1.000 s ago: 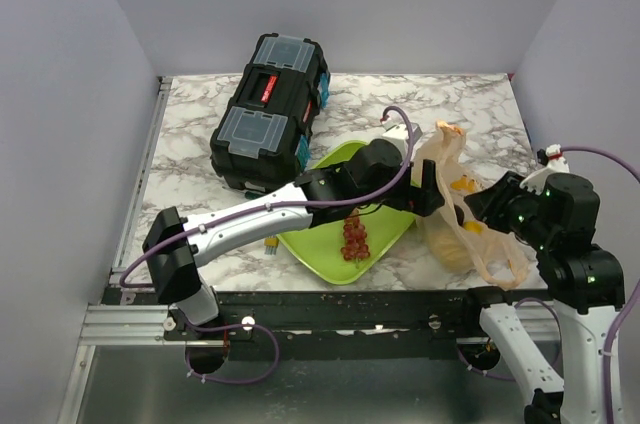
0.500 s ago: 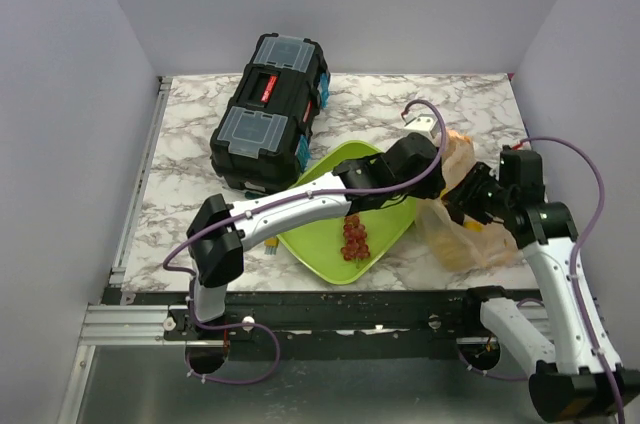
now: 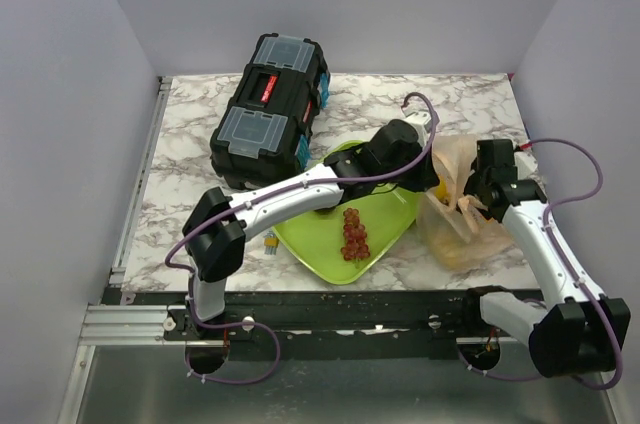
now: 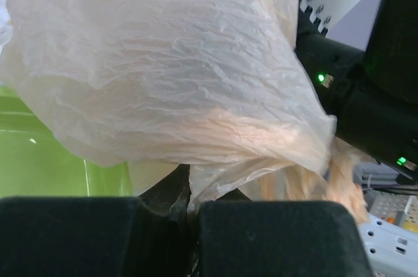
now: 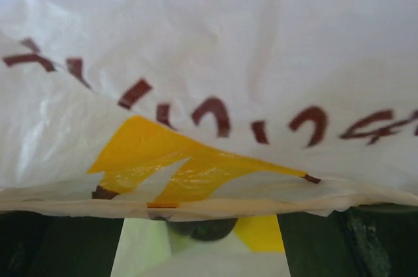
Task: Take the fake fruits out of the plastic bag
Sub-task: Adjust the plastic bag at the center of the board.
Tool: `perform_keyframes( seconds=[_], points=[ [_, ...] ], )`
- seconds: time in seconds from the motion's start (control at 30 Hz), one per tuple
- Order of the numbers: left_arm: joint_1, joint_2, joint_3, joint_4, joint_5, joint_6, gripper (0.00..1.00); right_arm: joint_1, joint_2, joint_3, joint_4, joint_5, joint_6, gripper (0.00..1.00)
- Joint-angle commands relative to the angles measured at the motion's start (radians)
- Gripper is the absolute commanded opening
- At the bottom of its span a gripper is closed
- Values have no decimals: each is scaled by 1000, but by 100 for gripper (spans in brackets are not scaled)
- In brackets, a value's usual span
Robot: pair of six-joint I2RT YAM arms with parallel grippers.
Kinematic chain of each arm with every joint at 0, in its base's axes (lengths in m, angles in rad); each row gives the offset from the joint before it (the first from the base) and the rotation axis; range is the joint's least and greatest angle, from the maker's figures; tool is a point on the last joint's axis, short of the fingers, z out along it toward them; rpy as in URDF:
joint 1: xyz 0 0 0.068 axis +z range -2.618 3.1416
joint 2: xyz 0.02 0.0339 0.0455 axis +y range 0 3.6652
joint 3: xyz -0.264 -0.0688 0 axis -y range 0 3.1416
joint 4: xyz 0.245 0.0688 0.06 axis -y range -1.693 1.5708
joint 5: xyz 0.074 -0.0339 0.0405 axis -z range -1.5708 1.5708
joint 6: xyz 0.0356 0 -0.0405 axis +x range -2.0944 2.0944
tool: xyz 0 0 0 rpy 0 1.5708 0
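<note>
Thin translucent peach-orange plastic bag (image 4: 163,81) pinched in fully closed left gripper (image 4: 192,225); right gripper (image 5: 202,251) spread wide, bag draped just ahead.

Plastic bag (image 4: 163,81): thin, crinkled, translucent film with a soft sheen. Grape bunch (image 3: 354,236): glossy plastic. Tray (image 3: 310,236): smooth plastic. Toolbox (image 3: 270,114): matt black plastic. Counter (image 3: 190,149): marble-patterned, smooth.

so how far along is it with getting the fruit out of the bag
Done: one grape bunch lies on the tray. In hand: the left gripper is shut on a fold of the bag, the right gripper up against it. Left: the bag bulges low down, so more fruit probably sits inside.
</note>
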Motion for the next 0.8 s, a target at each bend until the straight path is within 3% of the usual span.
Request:
perform_keyframes(
  seconds=[0.0,0.17,0.3,0.4,0.53,0.67,0.77],
  points=[
    [15,2,77,74,141,2,0,-6,69,115,-5,407,1,89],
    [40,76,200,27,213,-44,0,-9,137,246,68,595,-109,93],
    [60,111,253,-3,241,-53,0,-9,214,385,86,614,-198,97],
    [71,121,270,-23,258,-58,0,-9,230,425,45,476,-248,97],
    [82,124,241,-39,276,-56,1,-9,170,390,-41,167,-302,97],
    [91,102,170,-40,285,-54,13,-9,78,302,-94,-156,-332,97],
    [102,67,106,-41,281,-32,24,-8,20,234,-128,-315,-343,97]
  ],
)
